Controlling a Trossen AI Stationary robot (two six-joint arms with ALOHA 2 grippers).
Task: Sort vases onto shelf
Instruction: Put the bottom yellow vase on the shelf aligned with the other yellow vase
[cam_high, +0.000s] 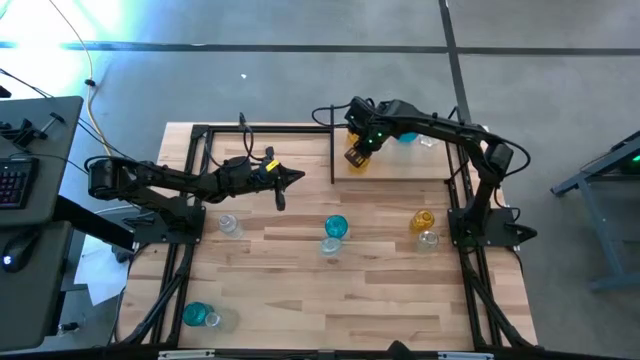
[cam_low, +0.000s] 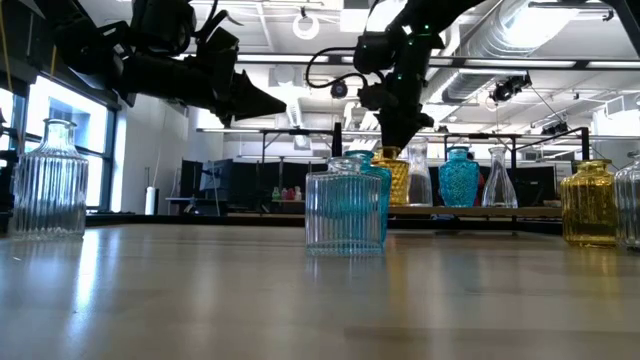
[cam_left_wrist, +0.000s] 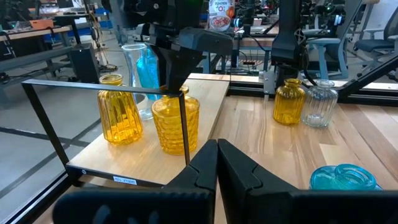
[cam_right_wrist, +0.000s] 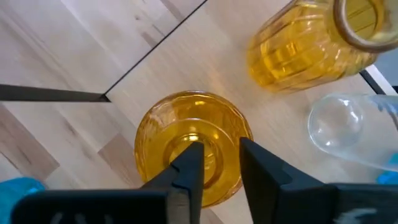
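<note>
Right gripper (cam_right_wrist: 214, 163): from my remote seat I see it straight above the amber vase (cam_right_wrist: 193, 144), fingers open a little. One finger sits over the vase mouth, the other beside the neck. Can't tell if they actually pinch the rim.

Amber vase spot: standing on the shelf (cam_high: 392, 165), near its corner edge; the black frame bar (cam_left_wrist: 186, 124) crosses right in front of it in the left wrist view.

Room around the right jaws: tight. A second ribbed amber vase (cam_right_wrist: 314, 45) is just beside, and a clear vase (cam_right_wrist: 339, 127) near that. The shelf edge and bare tabletop lie on the other side of the jaws.

Left gripper (cam_left_wrist: 217, 163): hanging over open table, fingers closed together, nothing held. Plenty of free wood around it in the high view.

What only the left wrist shows: both amber vases upright on the shelf, with a tall clear vase (cam_left_wrist: 132, 65) and a teal vase (cam_left_wrist: 148, 68) behind them.

What only the low view shows: a clear ribbed vase (cam_low: 343, 208) and a teal one touching behind it, mid table, in front of the shelf row.

Other stuff: an amber and clear pair (cam_high: 424, 228) near the right arm base, a clear vase (cam_high: 229, 226) by the left arm, and a teal and clear pair (cam_high: 203, 317) at the table's near corner.
</note>
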